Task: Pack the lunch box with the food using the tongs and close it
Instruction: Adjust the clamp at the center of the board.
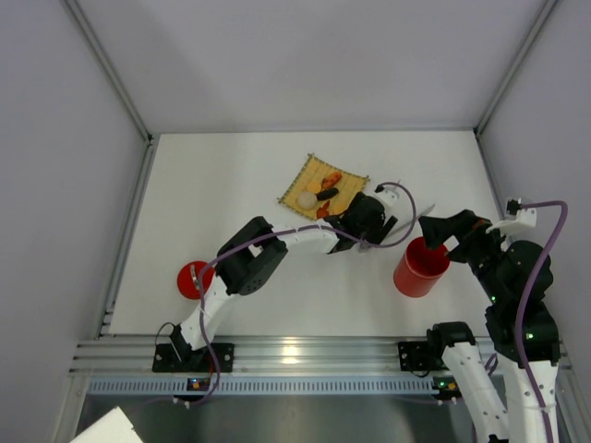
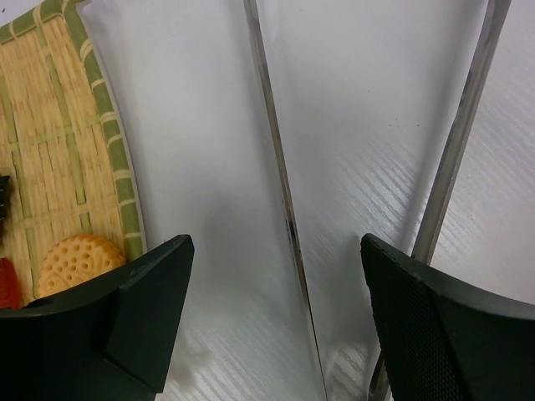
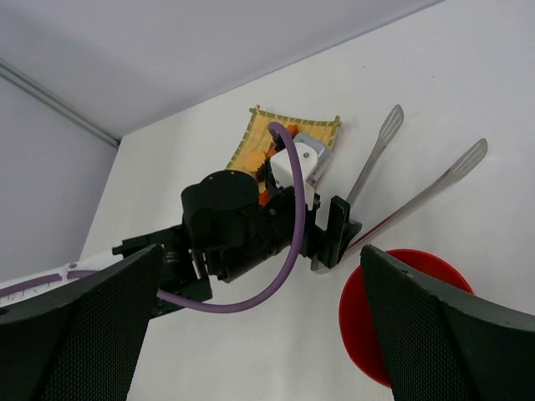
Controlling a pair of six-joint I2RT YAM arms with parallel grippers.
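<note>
The tongs (image 1: 416,219) lie flat on the table between the yellow mat (image 1: 323,185) and the red lunch box (image 1: 422,268), which stands open. My left gripper (image 2: 274,246) is open low over the tongs. One slim arm (image 2: 280,192) runs between the fingers and the other (image 2: 456,150) passes by the right finger (image 2: 435,317). The food (image 1: 319,192) sits on the mat; a round biscuit (image 2: 79,259) shows at the mat's edge. My right gripper (image 3: 261,251) hovers open beside the lunch box (image 3: 401,309), holding nothing.
The red lid (image 1: 194,279) lies near the left arm's base. The left arm's purple cable (image 3: 288,217) loops over its wrist. The tongs' flat ends (image 3: 393,117) point toward the back right wall.
</note>
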